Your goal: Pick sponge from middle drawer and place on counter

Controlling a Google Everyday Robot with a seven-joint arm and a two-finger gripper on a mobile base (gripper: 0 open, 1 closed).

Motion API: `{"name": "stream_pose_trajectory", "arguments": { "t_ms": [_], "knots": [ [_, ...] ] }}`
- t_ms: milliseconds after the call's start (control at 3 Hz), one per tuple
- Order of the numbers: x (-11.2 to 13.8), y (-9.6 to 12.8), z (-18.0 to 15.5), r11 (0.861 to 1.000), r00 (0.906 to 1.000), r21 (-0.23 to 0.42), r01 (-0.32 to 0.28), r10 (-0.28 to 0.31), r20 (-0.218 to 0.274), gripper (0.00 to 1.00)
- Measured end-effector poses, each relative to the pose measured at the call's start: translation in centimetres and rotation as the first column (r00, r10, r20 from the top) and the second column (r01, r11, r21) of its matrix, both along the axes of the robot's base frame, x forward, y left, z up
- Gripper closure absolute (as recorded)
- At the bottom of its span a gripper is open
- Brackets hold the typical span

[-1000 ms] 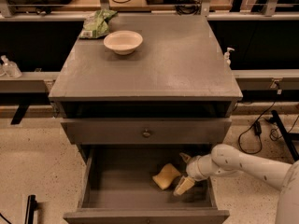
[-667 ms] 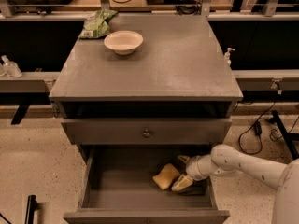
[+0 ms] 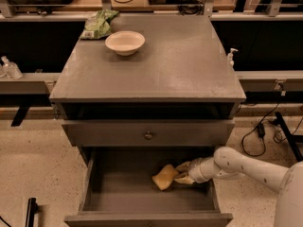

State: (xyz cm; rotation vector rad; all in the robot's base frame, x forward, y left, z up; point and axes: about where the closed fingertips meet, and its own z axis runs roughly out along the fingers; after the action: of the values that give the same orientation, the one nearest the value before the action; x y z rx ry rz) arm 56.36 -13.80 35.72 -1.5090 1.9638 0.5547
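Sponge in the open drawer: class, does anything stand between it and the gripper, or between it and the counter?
Nothing visible does. The gripper is right at the sponge inside the drawer. The bowl and bag sit only at the far left corner of the counter.

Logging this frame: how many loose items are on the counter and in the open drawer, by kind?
sponge: 1, in the open drawer
cream bowl: 1, on the counter
green plastic bag: 1, at the counter's back left corner
Total: 3
The gripper is inside the drawer, at the sponge's right edge.
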Motion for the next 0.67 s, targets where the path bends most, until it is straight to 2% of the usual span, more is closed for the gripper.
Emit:
{"name": "stream_pose_trajectory", "arguments": {
  "t_ms": [333, 667],
  "knots": [
    [-0.1, 0.5, 0.6, 0.999, 0.9998, 0.037, -0.016, 0.016, 0.012, 0.87],
    [-0.8, 1.4, 4.1, 0.989, 0.9970, 0.137, -0.052, 0.043, 0.064, 1.00]
  ]
}}
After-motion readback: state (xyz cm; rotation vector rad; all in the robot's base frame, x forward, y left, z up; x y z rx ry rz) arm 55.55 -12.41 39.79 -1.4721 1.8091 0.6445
